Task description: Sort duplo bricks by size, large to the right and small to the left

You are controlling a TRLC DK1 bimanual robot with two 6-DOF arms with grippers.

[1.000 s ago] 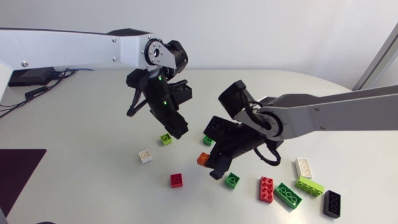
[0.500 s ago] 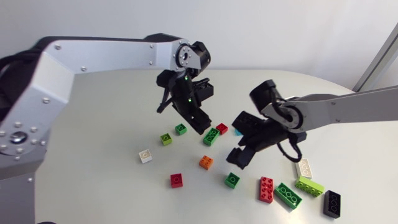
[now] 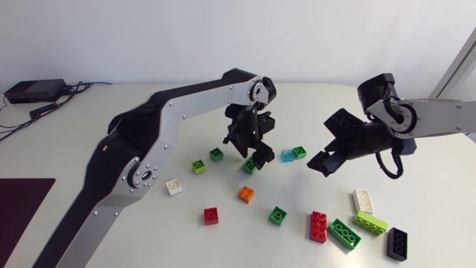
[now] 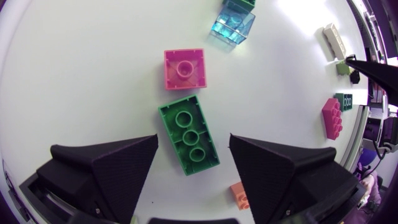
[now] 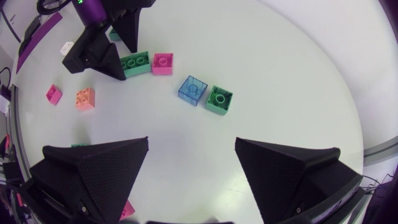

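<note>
Fingers of my left gripper [image 4: 193, 146] are released, one on each side of the long green brick [image 4: 188, 135] at mid-table, neither touching it. A small red brick [image 4: 184, 68] lies just past its far end. My right gripper [image 3: 332, 143] hangs spread and empty to the right. The large bricks [image 3: 345, 234] lie grouped at the near right, and an orange brick [image 3: 246, 193] lies near centre.
</note>
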